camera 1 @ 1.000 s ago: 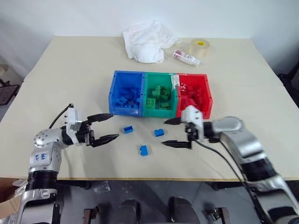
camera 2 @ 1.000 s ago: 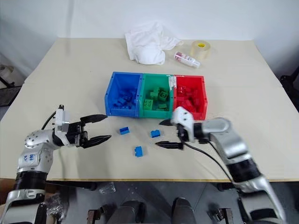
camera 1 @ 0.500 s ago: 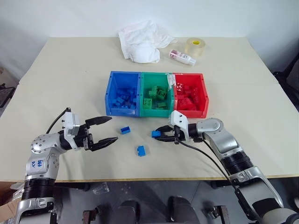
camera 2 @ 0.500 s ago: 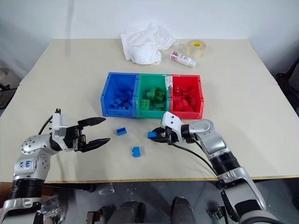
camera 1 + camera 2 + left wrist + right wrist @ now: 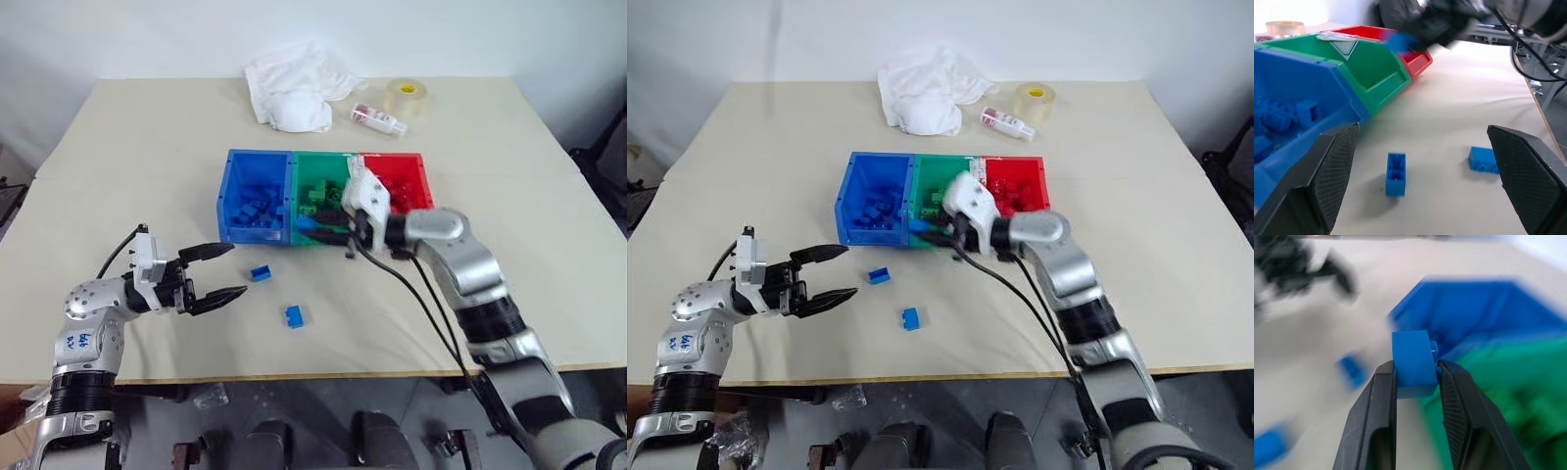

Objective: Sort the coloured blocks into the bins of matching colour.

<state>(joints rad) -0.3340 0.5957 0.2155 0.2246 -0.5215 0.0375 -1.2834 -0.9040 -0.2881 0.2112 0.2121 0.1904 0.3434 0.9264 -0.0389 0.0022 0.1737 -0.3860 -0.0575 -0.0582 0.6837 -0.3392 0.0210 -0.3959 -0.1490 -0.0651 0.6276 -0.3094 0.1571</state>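
Note:
Three joined bins stand mid-table: blue (image 5: 225,201), green (image 5: 321,157) and red (image 5: 428,188), each holding blocks of its own colour. My right gripper (image 5: 313,233) is shut on a small blue block (image 5: 1413,363), held in the air in front of the green bin, close to where it joins the blue one. Two more blue blocks (image 5: 260,272) (image 5: 293,315) lie on the table in front of the blue bin. At the left, my left gripper (image 5: 223,271) stands open and empty, pointing toward those two loose blocks (image 5: 1396,174) (image 5: 1484,159).
A crumpled white cloth (image 5: 294,83), a roll of clear tape (image 5: 405,96) and a small bottle (image 5: 377,118) lie at the far side of the table. The table's front edge (image 5: 323,374) runs just below the grippers.
My right gripper closed on the blue block that lay in front of the green bin, then lifted it up and left to the bins' front. The left arm stayed put.

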